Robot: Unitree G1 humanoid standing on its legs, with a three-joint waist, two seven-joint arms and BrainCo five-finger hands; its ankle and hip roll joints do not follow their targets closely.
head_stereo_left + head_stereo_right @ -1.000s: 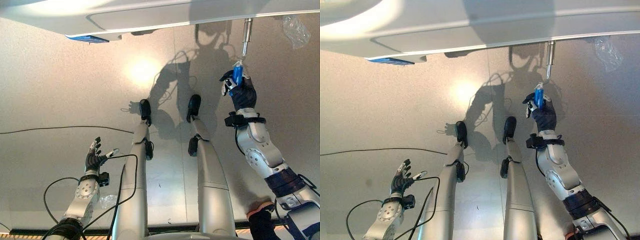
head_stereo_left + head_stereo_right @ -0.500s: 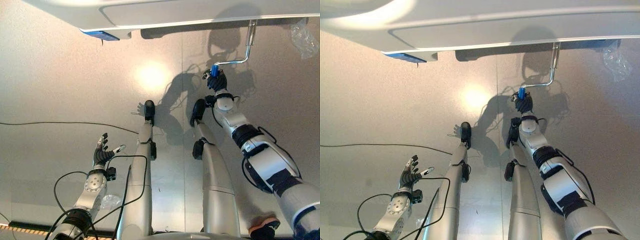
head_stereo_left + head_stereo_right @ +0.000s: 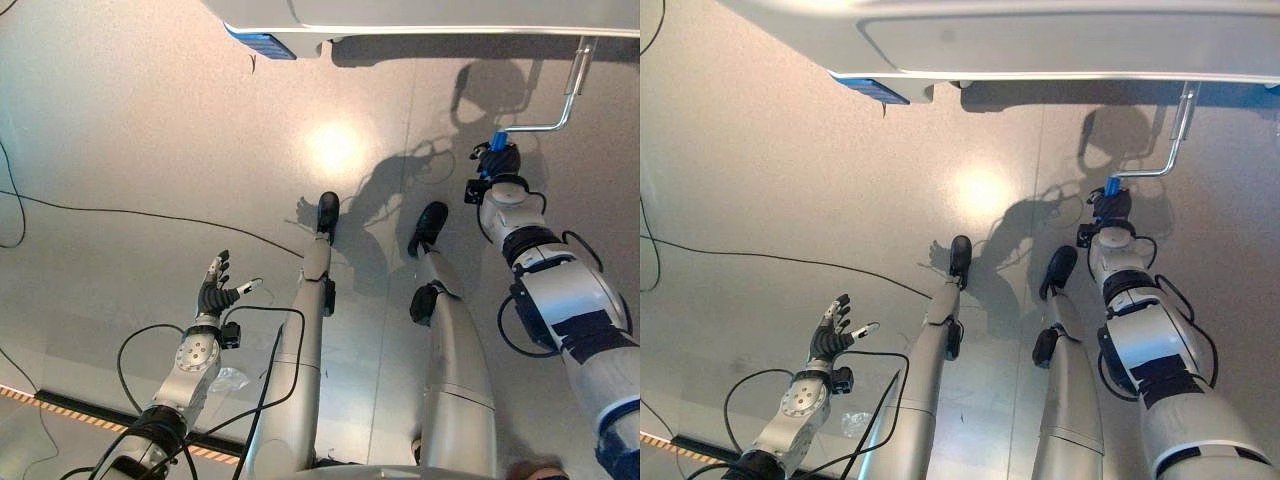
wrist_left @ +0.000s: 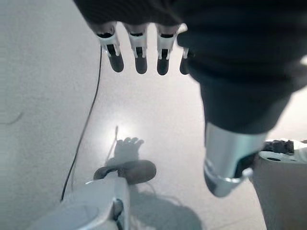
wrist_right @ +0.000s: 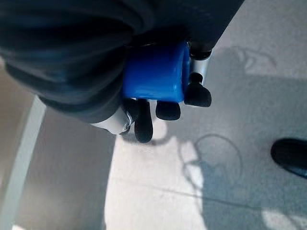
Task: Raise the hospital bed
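The hospital bed's pale edge [image 3: 450, 15] runs along the top of the eye views. A silver bent crank rod [image 3: 570, 95] comes out from under it and ends in a blue handle [image 3: 497, 143]. My right hand [image 3: 500, 162] is shut on that blue handle [image 5: 156, 72], its dark-tipped fingers [image 5: 144, 127] curled round it, well above the floor. The handle sits to the left of the crank's shaft. My left hand [image 3: 213, 295] hangs open at the lower left, fingers [image 4: 139, 52] spread and holding nothing.
A blue part [image 3: 262, 42] sticks out under the bed's left corner. A thin black cable [image 3: 150, 215] crosses the grey floor at the left. A crumpled clear bag [image 3: 228, 378] and a yellow-black striped strip [image 3: 60, 405] lie near the bottom left.
My right hand has swung the blue handle from above the shaft round to its left side. The camera has moved, so the whole view has shifted. The left hand stays idle.
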